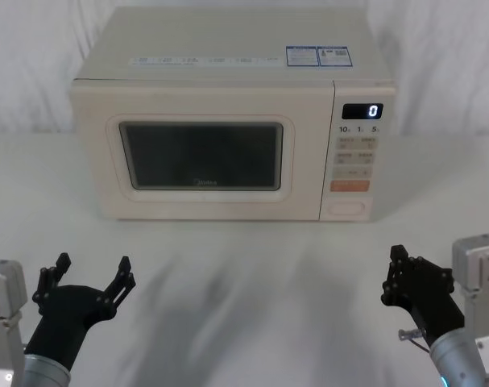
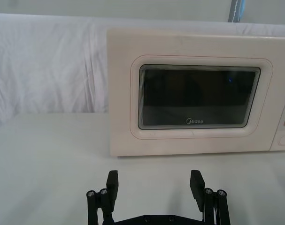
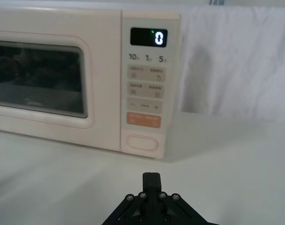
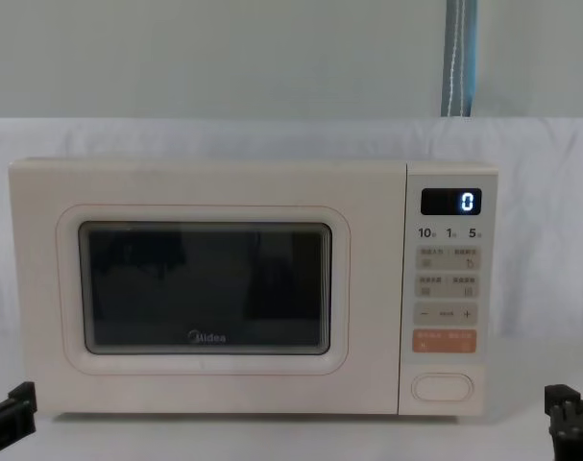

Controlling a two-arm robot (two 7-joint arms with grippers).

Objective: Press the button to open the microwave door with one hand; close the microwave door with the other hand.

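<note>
Microwave point(image 1: 228, 121): one, set at the back of the white table point(image 1: 252, 282), facing forward; display point(image 1: 362, 111) reading 0.
Door point(image 1: 204, 151): one, shut flush with the front, dark window in the middle, Midea logo low on the glass.
Button point(image 1: 346, 208): one wide oval key, lowest on the panel at the microwave's right, just under the orange key point(image 1: 349, 185); untouched, nothing near it.
Left gripper point(image 1: 93, 274): low at the near left of the table, well apart from the door; fingers spread wide, nothing between them (two fingertips plain from its wrist camera).
Right gripper point(image 1: 399, 270): low at the near right, well short of the panel; fingers pressed together, empty.
Head view: top of the microwave with its stickers point(image 1: 318, 56), both arms.
Chest view: front seen straight on, blue strip point(image 4: 458, 58) on the wall behind; just tips of grippers at the lower corners.
Left wrist view: door window head-on, panel cut off at the edge.
Right wrist view: panel and button close up, door partly out of frame.
</note>
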